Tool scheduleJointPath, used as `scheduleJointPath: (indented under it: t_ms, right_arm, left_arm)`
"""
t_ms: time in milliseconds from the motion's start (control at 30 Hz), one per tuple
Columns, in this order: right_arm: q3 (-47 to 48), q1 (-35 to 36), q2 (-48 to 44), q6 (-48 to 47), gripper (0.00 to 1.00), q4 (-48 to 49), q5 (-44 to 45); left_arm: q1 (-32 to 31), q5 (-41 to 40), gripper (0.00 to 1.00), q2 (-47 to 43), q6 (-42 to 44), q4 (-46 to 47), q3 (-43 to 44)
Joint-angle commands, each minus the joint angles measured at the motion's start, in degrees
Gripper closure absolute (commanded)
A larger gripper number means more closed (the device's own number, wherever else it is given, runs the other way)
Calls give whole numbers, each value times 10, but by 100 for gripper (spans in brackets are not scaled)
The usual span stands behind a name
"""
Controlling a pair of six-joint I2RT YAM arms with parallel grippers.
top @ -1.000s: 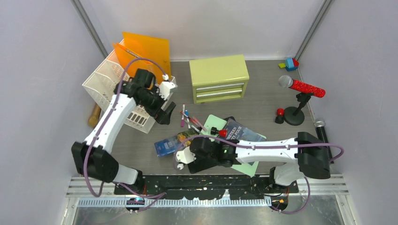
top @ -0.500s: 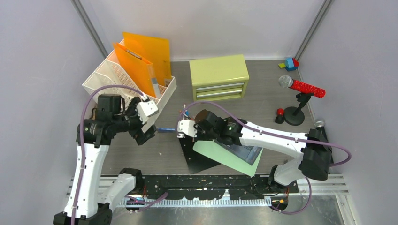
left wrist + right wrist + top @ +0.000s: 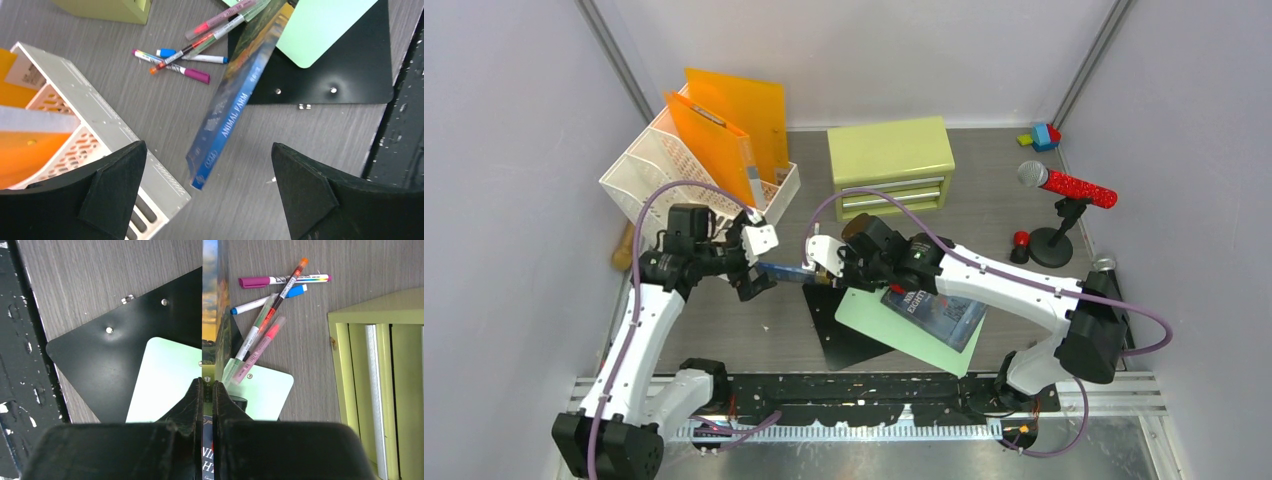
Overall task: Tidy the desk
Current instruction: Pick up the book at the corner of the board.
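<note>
Right arm [image 3: 1004,285] stretches left across the desk [image 3: 984,215], and the right gripper [image 3: 208,390] is pinched tight on the book [image 3: 235,95], held edge-on. Left arm [image 3: 649,310] is folded, elbow out. The left gripper [image 3: 759,275] faces the book's free end, jaws spread wide, gripping nothing.

White arm links [image 3: 639,330], black joints [image 3: 680,262], looping purple cables [image 3: 686,184], black wedge-shaped jaws.

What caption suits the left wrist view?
Open fingers frame the Animal Farm book, with coloured markers and a white file rack on the desk.
</note>
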Motion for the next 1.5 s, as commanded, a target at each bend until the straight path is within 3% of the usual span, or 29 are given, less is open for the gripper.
scheduleJointPath:
  t_ms: [0,167,233,533,833,933,967,1100,1233,1333,1400,1467]
  right_arm:
    - [38,-6,-9,13,100,15,-28]
    - [37,-10,-10,17,100,15,-38]
    - [35,-11,-11,17,100,16,-39]
    - [46,-21,-14,20,100,15,-42]
    - [67,-26,-7,33,100,7,-40]
    - [88,-26,-3,48,87,-2,-36]
    - [96,-26,-3,50,77,-8,-38]
    - [113,-26,0,56,53,-29,-60]
    - [119,-26,6,60,43,-37,-80]
    - [121,-26,12,63,42,-39,-90]
    - [120,-26,13,62,50,-41,-100]
    - [116,-26,12,63,75,-41,-111]
  left_arm:
    - [2,54,0,11,57,78,-16]
    - [2,60,1,22,89,98,-54]
    - [2,63,5,29,97,96,-62]
    - [2,81,44,46,46,70,-38]
    - [-12,122,99,4,-22,2,49]
    - [-15,145,100,-13,-12,-33,81]
    - [-16,154,100,-10,3,-58,99]
    - [-23,165,100,2,16,-106,143]
    - [-46,155,100,1,18,-112,145]
    - [-61,150,100,2,20,-114,140]
    - [-63,144,100,1,19,-112,139]
    - [-63,134,100,2,14,-109,140]
